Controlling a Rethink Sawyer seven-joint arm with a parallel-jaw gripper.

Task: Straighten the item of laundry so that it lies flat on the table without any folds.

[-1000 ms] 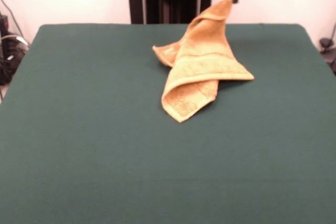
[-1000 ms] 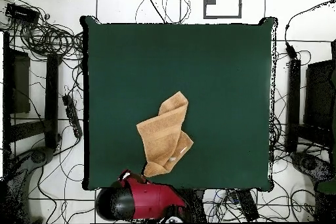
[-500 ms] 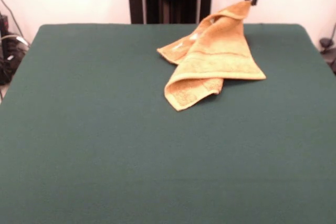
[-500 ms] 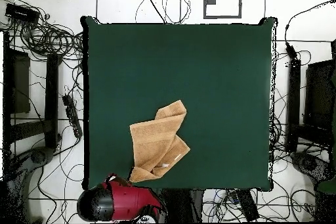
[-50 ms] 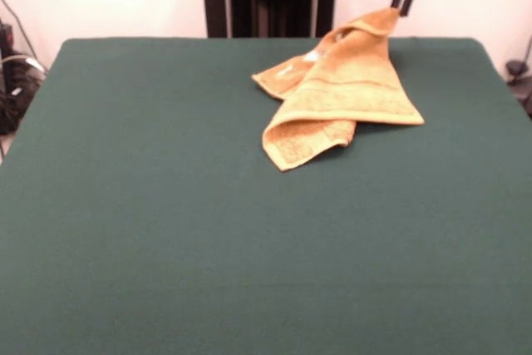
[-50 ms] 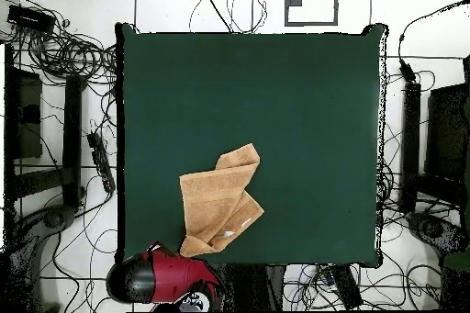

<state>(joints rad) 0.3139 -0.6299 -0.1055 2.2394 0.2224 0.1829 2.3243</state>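
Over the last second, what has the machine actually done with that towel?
The end effector, pinching one towel corner, has dragged it rightward in the front view toward the table edge by the robot, spreading the cloth lower and wider. The grip stayed on, and the towel is still folded over itself.

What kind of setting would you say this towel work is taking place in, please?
Most likely a robotics lab: a green table on a white floor strewn with cables, and a gripper holding up a corner of the towel.
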